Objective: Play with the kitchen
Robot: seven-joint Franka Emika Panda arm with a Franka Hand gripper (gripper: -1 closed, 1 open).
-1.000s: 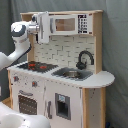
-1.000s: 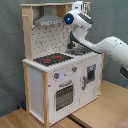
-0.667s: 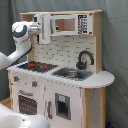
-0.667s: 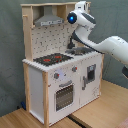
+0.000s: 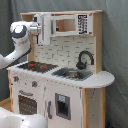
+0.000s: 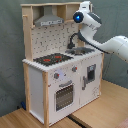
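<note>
kitchen [image 5: 60, 75]: upright on tabletop, hob and sink on counter | claw [image 5: 46, 27]: raised at upper shelf, microwave side, above sink | fingers: cannot tell, open or closed | relation: counter lies straight below claw; microwave probably alongside

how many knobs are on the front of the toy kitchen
2 show: one red knob nearer the second exterior view's left, another to its right, both above the oven door on the kitchen.
</note>
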